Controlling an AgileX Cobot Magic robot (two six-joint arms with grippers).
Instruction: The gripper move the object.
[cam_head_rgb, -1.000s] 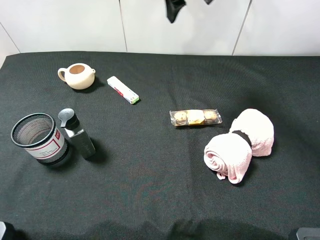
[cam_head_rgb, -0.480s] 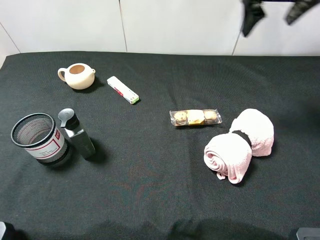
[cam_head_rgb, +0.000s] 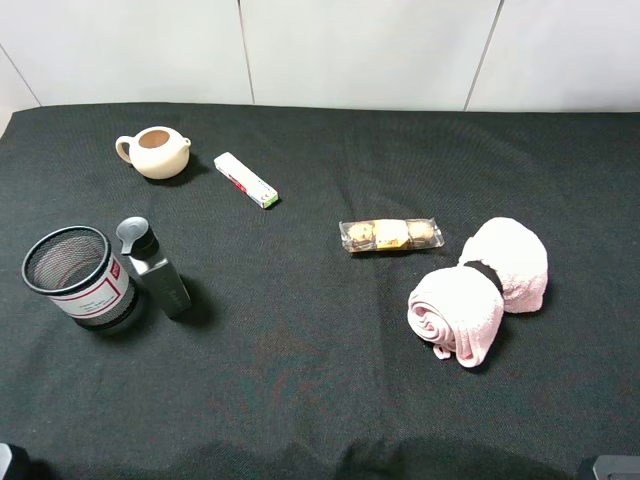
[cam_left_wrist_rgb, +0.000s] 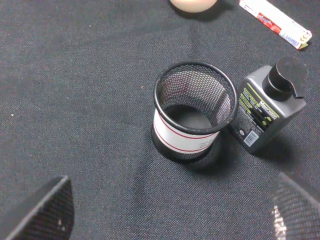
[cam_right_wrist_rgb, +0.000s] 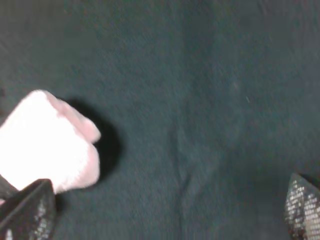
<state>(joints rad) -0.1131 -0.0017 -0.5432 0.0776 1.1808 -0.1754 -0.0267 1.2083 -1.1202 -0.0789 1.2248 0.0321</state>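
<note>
Here, the black tabletop (cam_head_rgb: 320, 400) fills nearly the whole high view. The largest thing on it is the pink rolled towel (cam_head_rgb: 480, 288), at the right of that frame, bound by a dark band. At the left edge stands the mesh cup (cam_head_rgb: 78, 277), upright, with the grey bottle (cam_head_rgb: 155, 268) just beside it on its right. The cream teapot (cam_head_rgb: 155, 151) sits in the upper left. The clear packet of chocolates (cam_head_rgb: 391, 235) lies near the centre, just up and left of the towel. The object (cam_head_rgb: 246, 180), a slim white box with a green end, lies flat and slanted right of the teapot, apart from it. My left tool (cam_left_wrist_rgb: 170, 220) is spread wide, its two fingertips in the bottom corners of its wrist frame, holding nothing. My right tool (cam_right_wrist_rgb: 165, 212) is likewise spread and empty above bare cloth beside the towel.
</note>
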